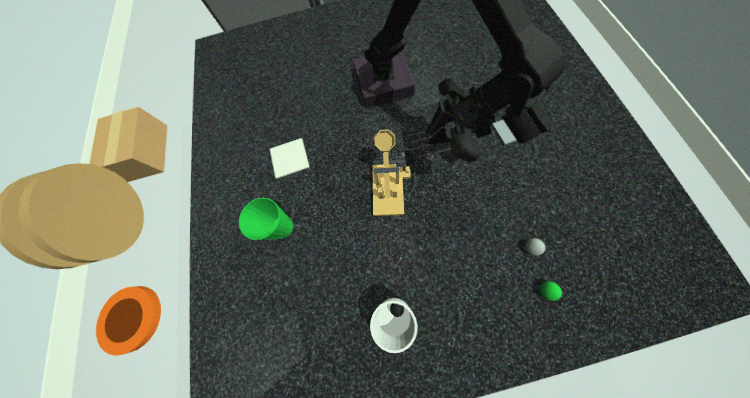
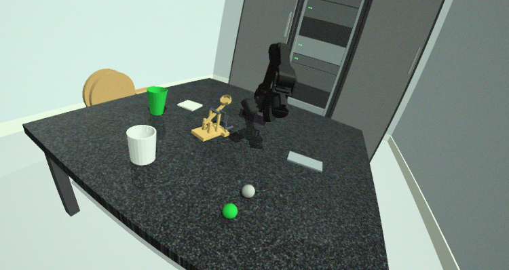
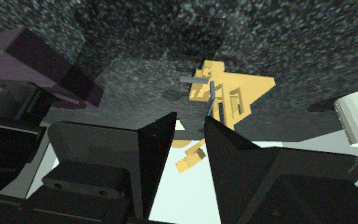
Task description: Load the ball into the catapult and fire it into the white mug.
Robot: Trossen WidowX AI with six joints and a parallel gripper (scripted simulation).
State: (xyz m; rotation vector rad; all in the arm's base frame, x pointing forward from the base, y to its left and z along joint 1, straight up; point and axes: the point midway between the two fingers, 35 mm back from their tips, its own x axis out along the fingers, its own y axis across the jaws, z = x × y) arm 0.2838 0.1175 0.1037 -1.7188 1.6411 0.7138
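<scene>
We are holding our gripper [image 3: 190, 131] partly apart with nothing between the fingers, low beside the wooden catapult [image 1: 388, 188] at its cup end (arm raised, cup bare). The white ball [image 1: 535, 246] is lying well away on the table [image 1: 603, 196], near a green ball [image 1: 551, 290]. The white mug [image 1: 393, 326] is standing beyond the catapult's base.

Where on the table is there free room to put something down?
Free: between catapult, white mug and the balls; also between green cup and white mug. Crowded: around the catapult's arm, where the gripper hangs.
</scene>
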